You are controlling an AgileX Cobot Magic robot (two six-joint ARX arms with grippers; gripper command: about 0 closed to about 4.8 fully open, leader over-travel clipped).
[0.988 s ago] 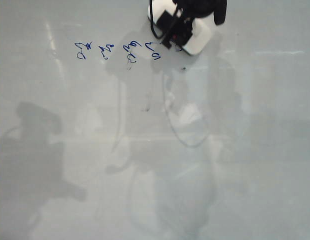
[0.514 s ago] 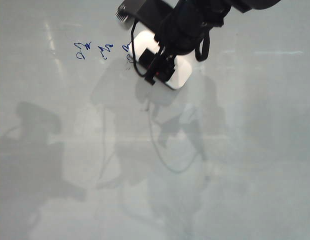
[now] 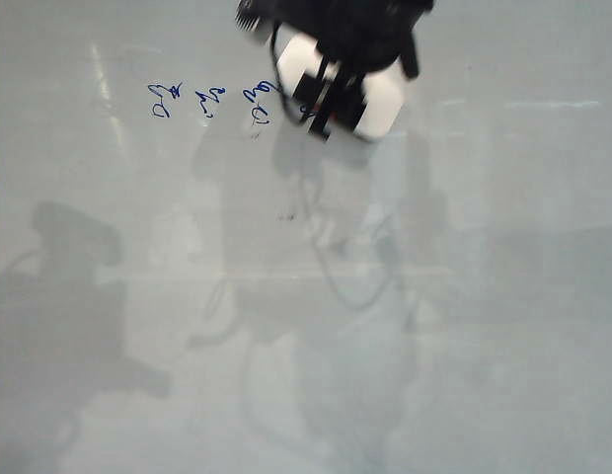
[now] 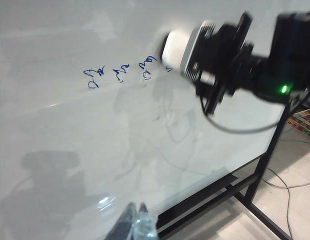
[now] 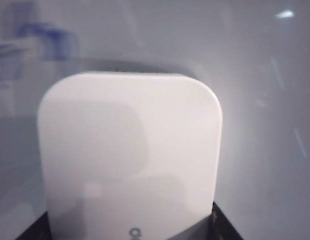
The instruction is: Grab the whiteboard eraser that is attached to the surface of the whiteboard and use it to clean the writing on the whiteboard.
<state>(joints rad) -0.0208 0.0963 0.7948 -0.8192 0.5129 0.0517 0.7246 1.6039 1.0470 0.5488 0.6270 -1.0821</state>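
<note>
exterior view, right gripper (image 3: 331,94) clamping whiteboard eraser (image 3: 385,99) beside writing (image 3: 212,101)

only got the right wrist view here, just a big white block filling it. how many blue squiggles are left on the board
Observer: Three blue squiggles show in the exterior view, in a row left of the whiteboard eraser. Anything under the eraser is hidden.
Operator: is the right gripper actually holding the eraser
Observer: Yes. In the left wrist view the right gripper is clamped on the eraser, its face toward the whiteboard.
Operator: where is the left gripper
Observer: The left gripper is near the whiteboard's lower edge, far from the writing, fingertips together; it is shut on nothing.
</note>
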